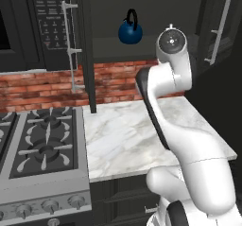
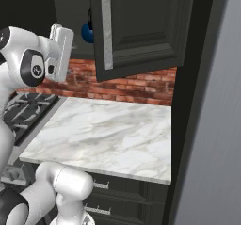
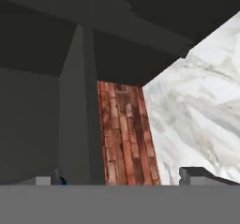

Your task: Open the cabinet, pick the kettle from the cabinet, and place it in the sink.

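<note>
Cabinet (image 1: 142, 12): black wall unit, both doors swung open; left door edge-on beside the microwave (image 1: 49, 17), right door (image 2: 141, 26) angled out over the counter with its silver bar handle (image 2: 106, 31) facing forward. Interior shelf is open across the front.

Kettle (image 1: 130, 30): dark blue, black loop handle, upright on the cabinet shelf toward its left side; in the right base view a sliver of it shows beside the door edge.

Counter (image 1: 123, 135): white marble, bare, between the stove (image 1: 40, 144) and a dark tall panel on the right; brick backsplash (image 1: 42, 85) behind.

Gripper (image 3: 117, 178): jaws spread wide, holding nothing, touching nothing; fingertips (image 3: 197, 175) barely show at the frame bottom, pointed at the cabinet underside and brick.

Sink: location cannot be told.
</note>
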Controlling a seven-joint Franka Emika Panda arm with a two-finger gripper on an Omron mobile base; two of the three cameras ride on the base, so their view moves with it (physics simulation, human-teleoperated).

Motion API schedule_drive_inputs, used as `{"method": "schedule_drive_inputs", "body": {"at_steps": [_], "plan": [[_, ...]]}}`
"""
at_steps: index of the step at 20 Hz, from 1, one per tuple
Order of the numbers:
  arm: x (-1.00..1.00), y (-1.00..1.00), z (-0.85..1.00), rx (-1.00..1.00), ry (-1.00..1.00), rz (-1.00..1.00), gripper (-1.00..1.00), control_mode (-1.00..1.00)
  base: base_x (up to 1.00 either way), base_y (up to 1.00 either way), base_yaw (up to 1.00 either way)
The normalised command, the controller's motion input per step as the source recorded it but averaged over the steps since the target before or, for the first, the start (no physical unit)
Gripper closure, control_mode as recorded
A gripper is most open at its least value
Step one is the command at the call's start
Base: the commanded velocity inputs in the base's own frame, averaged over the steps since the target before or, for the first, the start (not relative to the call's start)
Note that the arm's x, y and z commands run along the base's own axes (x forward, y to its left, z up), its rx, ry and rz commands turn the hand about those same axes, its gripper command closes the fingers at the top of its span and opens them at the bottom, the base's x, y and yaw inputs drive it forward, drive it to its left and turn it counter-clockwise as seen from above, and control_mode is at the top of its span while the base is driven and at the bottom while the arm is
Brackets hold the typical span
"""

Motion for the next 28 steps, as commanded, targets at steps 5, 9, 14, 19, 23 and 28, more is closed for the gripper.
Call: {"method": "schedule_drive_inputs", "body": {"at_steps": [5, 9, 14, 19, 23, 28], "plan": [[0.35, -0.14, 0.04, 0.02, -0.01, -0.29, -1.0, -1.0, 0.0, 0.0, 0.0], [0.24, -0.15, 0.0, 0.02, -0.05, -0.24, -1.0, -1.0, 0.0, 0.0, 0.0], [0.1, -0.26, 0.0, 0.02, -0.07, -0.14, -1.0, -1.0, 0.0, 0.0, 0.0], [0.02, -0.34, 0.0, 0.02, -0.08, -0.07, -1.0, -1.0, 0.0, 0.0, 0.0], [0.02, -0.12, -0.03, 0.02, -0.13, -0.04, -1.0, -1.0, 0.0, 0.0, 0.0], [-0.03, -0.11, -0.01, 0.05, -0.08, -0.05, -1.0, -1.0, 0.0, 0.0, 0.0]]}}
